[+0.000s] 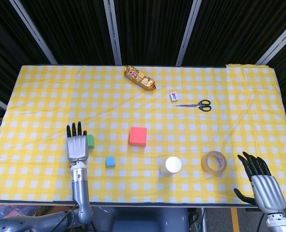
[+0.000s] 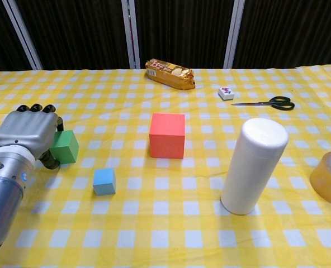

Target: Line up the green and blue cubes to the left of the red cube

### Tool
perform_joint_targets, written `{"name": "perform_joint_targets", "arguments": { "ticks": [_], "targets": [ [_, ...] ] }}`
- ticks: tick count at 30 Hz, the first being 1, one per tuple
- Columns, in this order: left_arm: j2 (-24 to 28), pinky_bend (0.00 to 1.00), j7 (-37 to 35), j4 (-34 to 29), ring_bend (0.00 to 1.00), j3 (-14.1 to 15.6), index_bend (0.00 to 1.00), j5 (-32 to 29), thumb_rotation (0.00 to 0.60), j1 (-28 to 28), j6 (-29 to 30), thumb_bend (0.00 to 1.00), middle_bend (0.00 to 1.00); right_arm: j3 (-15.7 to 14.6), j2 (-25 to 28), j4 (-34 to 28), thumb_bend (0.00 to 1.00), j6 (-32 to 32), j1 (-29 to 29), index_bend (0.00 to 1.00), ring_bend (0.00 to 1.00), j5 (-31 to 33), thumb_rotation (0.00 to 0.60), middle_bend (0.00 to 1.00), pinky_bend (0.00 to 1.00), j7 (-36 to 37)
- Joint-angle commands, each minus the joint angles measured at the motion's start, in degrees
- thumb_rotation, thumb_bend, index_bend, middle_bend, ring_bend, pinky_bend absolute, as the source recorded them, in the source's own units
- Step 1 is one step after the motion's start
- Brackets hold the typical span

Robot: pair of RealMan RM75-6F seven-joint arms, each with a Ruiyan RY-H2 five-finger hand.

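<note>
**Left hand at the green cube, right hand waiting**

Nearest to the robot, at the front edge of the table (image 1: 32, 96), the right hand (image 1: 262, 181) hangs with its fingers spread apart. It holds nothing. Just past those fingertips and a little toward the middle lies a roll of clear tape (image 1: 214, 162). Further that way stands a white bottle (image 2: 253, 166), upright.

On the other side, the left hand (image 2: 27, 135) is over the yellow checked cloth with its back facing up. Its fingers point away from the robot. The green cube (image 2: 65, 146) sits right against the thumb side of this hand, and the hand hides part of it. The thumb curls under beside the cube. I cannot tell if the fingers are truly gripping the cube or only touching it.

The small blue cube (image 2: 104, 181) sits near the hand, on the side toward the middle of the table, closer to the robot than the green cube. It is not touching either one. The red cube (image 2: 167, 135) is the biggest one. It stands further to the right of the fingers, well apart from the green cube.

Far beyond all the fingers lie a small white tile (image 1: 174, 96), black scissors (image 1: 197, 105) and a golden pack of biscuits (image 1: 140, 78).
</note>
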Motion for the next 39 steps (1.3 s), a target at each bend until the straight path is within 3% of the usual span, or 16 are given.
{"name": "perform_joint_targets", "arguments": {
  "ticks": [1, 17, 29, 39],
  "targets": [
    [-0.32, 0.0, -0.31, 0.41, 0.0, -0.13, 0.42, 0.49, 0.6, -0.09, 0.33, 0.31, 0.08, -0.05, 0.07, -0.06, 0.28, 0.13, -0.05, 0.05, 0.0, -0.21, 0.6, 0.0, 0.0, 0.14],
    [1.72, 0.0, -1.96, -2.24, 0.0, -2.67, 0.47, 1.55, 0.6, -0.15, -0.02, 0.36, 0.11, -0.34, -0.12, -0.22, 0.28, -0.21, 0.03, 0.05, 0.0, -0.45, 0.6, 0.0, 0.0, -0.49],
    [12.6, 0.0, -0.06, -15.56, 0.0, -5.92, 0.48, -2.51, 0.6, -2.22, -8.65, 0.36, 0.11, -0.47, 0.28, -0.62, 0.28, -0.27, -0.12, 0.05, 0.0, 0.07, 0.6, 0.0, 0.0, -0.65],
    [22.66, 0.0, 4.34, -25.64, 0.0, -5.55, 0.47, -5.19, 0.6, -3.31, -10.59, 0.35, 0.11, -0.64, 0.32, -1.05, 0.28, -0.01, -0.31, 0.05, 0.0, -0.3, 0.6, 0.0, 0.0, -1.01]
  ]
}}
